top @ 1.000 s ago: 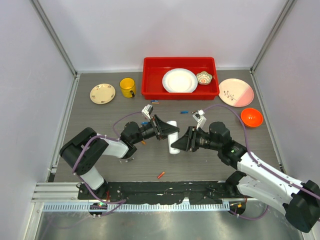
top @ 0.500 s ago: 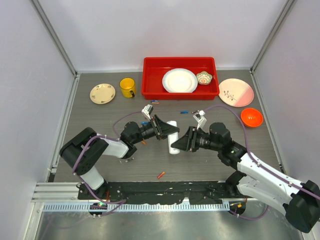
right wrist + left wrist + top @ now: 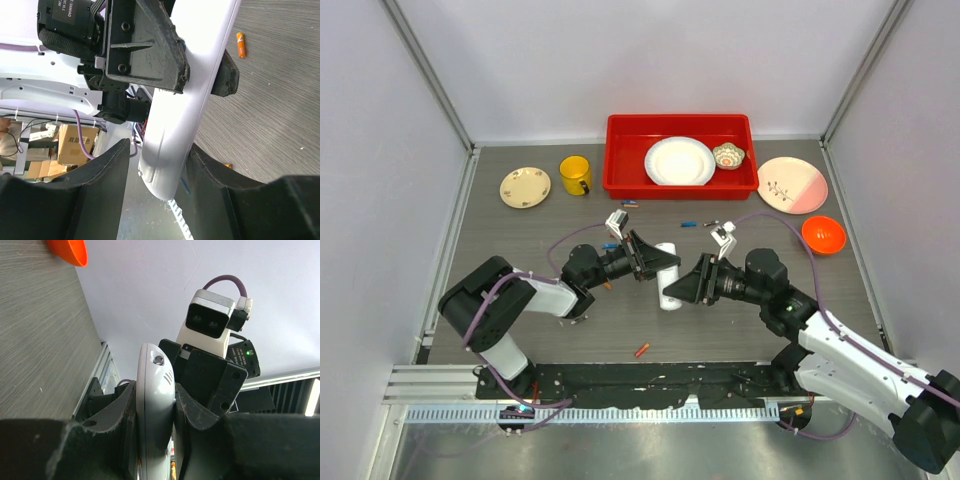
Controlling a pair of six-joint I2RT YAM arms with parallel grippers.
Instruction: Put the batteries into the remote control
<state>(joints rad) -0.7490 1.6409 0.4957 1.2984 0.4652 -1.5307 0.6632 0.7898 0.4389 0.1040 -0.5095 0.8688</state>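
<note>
left pincer (image 3: 154, 415) is clamped on the remote control (image 3: 155, 382), which sits between the two arms, long axis running away from the bases. right gripper (image 3: 157, 185) straddles its near end, jaws apart, maybe brushing one side, hard to tell.

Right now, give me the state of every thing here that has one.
remote control, clamped in the left jaws.
left jaws, shut on the remote control.
right jaws, open, straddling the remote control's near end.
batteries, lying loose on the table.
yellow mug, upright.
orange bowl, upright, empty.
</note>
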